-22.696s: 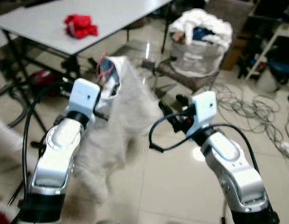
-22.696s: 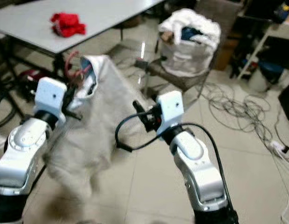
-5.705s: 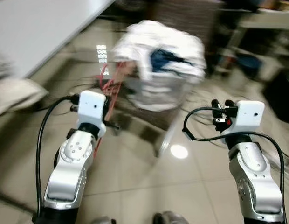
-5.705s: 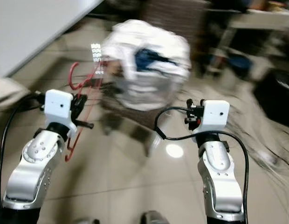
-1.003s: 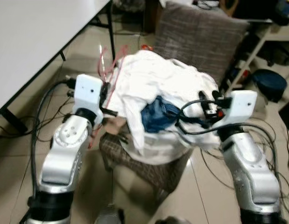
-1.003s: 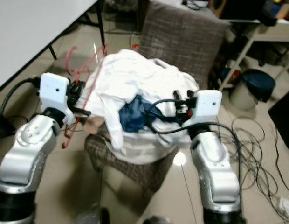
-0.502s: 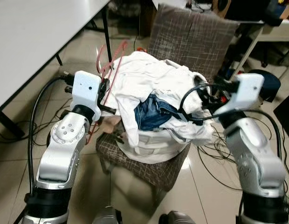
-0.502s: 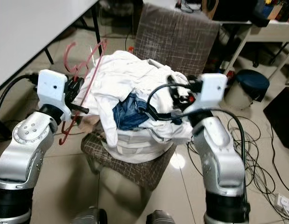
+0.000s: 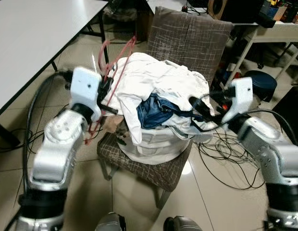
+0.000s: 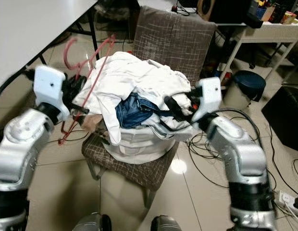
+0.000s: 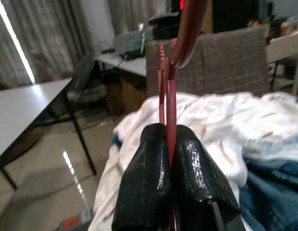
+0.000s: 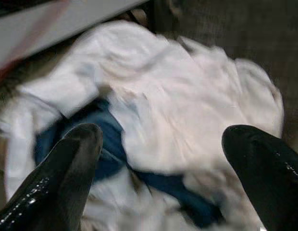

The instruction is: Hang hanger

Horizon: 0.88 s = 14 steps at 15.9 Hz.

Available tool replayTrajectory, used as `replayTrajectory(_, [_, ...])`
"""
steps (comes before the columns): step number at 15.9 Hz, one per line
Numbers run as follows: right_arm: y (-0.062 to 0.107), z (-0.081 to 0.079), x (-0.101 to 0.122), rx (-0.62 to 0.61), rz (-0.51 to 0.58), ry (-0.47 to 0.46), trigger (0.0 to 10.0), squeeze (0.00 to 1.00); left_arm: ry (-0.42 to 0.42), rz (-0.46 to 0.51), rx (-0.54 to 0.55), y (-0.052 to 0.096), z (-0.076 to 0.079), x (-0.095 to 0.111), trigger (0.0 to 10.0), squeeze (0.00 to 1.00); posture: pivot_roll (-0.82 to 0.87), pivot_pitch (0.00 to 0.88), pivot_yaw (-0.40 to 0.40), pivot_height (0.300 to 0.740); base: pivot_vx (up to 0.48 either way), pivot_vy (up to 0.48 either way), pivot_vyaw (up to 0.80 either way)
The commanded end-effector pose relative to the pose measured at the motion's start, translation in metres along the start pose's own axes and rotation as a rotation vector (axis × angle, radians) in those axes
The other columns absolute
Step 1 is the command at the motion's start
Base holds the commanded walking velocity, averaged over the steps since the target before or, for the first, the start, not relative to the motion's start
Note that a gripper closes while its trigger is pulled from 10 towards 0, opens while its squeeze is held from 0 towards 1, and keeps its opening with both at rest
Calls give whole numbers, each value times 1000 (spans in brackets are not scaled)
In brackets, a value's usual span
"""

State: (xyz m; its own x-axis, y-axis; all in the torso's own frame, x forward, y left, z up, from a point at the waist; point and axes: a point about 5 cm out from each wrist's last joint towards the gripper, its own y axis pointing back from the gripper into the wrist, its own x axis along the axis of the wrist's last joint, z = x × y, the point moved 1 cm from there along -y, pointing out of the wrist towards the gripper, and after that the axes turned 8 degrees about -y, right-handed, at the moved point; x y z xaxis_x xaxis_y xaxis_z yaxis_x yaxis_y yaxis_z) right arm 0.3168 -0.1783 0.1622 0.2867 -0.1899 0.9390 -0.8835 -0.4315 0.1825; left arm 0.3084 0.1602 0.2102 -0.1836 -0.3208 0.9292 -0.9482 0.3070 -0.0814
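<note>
— While the head views look down past both silver arms, what lies before the robot?
— A brown checked chair (image 9: 187, 36) bearing a white bag (image 9: 156, 142) heaped with white clothes (image 9: 158, 79) and a blue garment (image 9: 156, 108). A white table (image 9: 33, 33) stands to the left, cables (image 9: 226, 149) trail over the tiled floor on the right, and a dark bin (image 9: 262, 82) sits beyond.
— And the hanger?
— The red hanger (image 9: 113, 65) rises from the left gripper (image 9: 106, 91), just left of the heap, its hook up beside the chair back.
— What does the left wrist view show?
— The two black fingers (image 11: 149, 187) are pressed together on the hanger's thin red wire, which runs up to the hook, with the clothes and chair behind.
— The right side?
— In the head views the right gripper (image 10: 175, 107) reaches over the heap's right edge. In the right wrist view its fingers (image 12: 67, 168) are spread wide, nothing between them, with blurred white cloth and the blue garment below.
</note>
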Motion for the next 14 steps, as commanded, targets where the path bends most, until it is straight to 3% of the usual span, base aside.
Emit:
replayTrajectory(1, [-2,4,4,-11,22,0,10000,1000,9,34,-41,-2,5,9,10000,0,-95,82,0,740,0,0,0])
replayTrajectory(3, [-10,12,11,-81,47,41,10000,1000,-6,32,-71,-5,12,12,10000,0,-92,86,10,740,0,0,0])
replayTrajectory(4, [-14,11,13,-70,58,14,10000,0,3,23,-65,-6,15,11,10000,0,-87,88,12,740,0,0,0])
replayTrajectory(8, [-25,11,19,0,101,51,10000,0,9,11,-63,-3,19,10,10000,0,-75,97,3,740,0,0,0])
replayTrajectory(11, [-34,13,16,-17,12,245,10000,0,10,3,-32,-3,12,12,10000,0,-67,96,-13,740,0,0,0])
replayTrajectory(12, [-34,11,20,-22,46,278,10000,0,46,-15,-22,-3,11,11,10000,0,-60,96,-28,740,0,0,0])
replayTrajectory(14, [-14,-5,32,-35,225,233,10000,0,6,-32,63,6,11,7,10000,0,-38,98,-64,740,0,0,0])
